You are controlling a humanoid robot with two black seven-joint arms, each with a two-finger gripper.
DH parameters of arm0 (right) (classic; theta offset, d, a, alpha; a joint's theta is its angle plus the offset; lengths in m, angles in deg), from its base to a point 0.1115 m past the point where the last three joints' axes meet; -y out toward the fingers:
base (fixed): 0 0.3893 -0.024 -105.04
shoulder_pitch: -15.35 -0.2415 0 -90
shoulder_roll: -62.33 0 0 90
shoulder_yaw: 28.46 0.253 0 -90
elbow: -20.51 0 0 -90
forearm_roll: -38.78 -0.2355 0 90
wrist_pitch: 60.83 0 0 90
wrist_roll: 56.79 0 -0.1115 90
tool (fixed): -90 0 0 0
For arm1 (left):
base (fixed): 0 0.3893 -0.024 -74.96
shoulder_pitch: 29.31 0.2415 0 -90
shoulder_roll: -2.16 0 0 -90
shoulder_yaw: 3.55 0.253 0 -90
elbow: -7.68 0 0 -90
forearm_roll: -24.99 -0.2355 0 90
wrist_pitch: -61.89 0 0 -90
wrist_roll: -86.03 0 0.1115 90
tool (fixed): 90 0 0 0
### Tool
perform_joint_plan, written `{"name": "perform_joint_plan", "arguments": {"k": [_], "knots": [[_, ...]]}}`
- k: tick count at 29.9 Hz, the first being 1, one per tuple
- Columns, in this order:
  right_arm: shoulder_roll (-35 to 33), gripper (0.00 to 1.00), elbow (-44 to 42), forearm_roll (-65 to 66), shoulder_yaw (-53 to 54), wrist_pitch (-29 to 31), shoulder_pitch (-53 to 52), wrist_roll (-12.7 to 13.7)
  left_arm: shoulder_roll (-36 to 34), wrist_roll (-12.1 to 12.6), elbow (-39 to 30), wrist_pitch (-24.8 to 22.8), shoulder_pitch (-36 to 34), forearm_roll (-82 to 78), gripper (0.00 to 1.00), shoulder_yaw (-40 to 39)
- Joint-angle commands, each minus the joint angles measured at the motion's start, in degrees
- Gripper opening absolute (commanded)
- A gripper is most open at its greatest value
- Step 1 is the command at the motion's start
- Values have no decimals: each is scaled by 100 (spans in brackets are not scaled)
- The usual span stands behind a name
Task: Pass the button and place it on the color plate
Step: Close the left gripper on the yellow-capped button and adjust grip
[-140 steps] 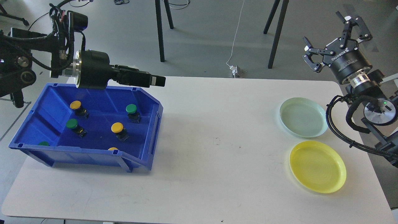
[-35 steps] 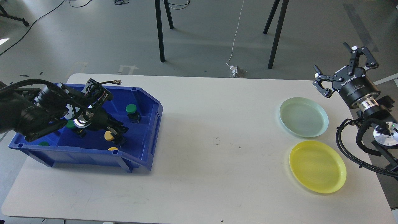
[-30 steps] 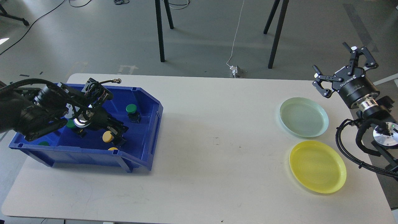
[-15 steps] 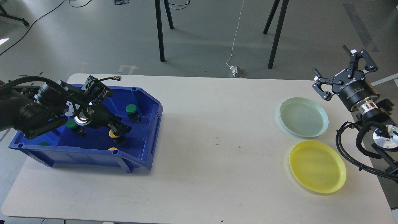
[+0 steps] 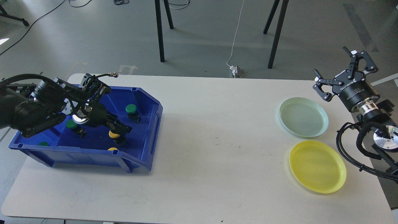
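Observation:
My left gripper (image 5: 120, 130) is down inside the blue bin (image 5: 146, 137), shut on the cap of a yellow button (image 5: 113, 134) near the bin's front middle; the button's black body shows just below it. My right gripper (image 5: 330, 60) is open and empty, held in the air beyond the table's far right edge. A pale green plate (image 5: 303, 116) and a yellow plate (image 5: 317, 166) lie on the table at the right, both empty.
The bin also holds green buttons (image 5: 131, 108), (image 5: 71, 124), (image 5: 43, 143) and another yellow button (image 5: 112, 149) at the front wall. The white table (image 5: 214, 155) spans the view. Black stand legs are on the floor behind it.
My left arm came down from above the bin onto the yellow button. In the last second it rose slightly and the button shifted right with it. My right gripper drifted a little.

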Motion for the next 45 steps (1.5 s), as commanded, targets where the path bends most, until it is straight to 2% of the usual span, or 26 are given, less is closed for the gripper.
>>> {"name": "perform_joint_plan", "arguments": {"k": [1,23,33,42,45], "knots": [[8,99,1,0,0,0,13,0,-89,-1,-123,-26,2,-2,81,1],[26,99,-17,0,-18,0,84,0,-195,-1,-141,-9,205,-55,81,71],[35,99,-26,0,-18,0,119,0,-195,-1,-141,-17,222,-64,74,62],[43,99,-26,0,-9,0,180,0,-177,-1,-141,-17,214,-64,72,36],[43,99,-26,0,-9,0,181,0,-186,-1,-141,9,205,-64,65,9]]}}
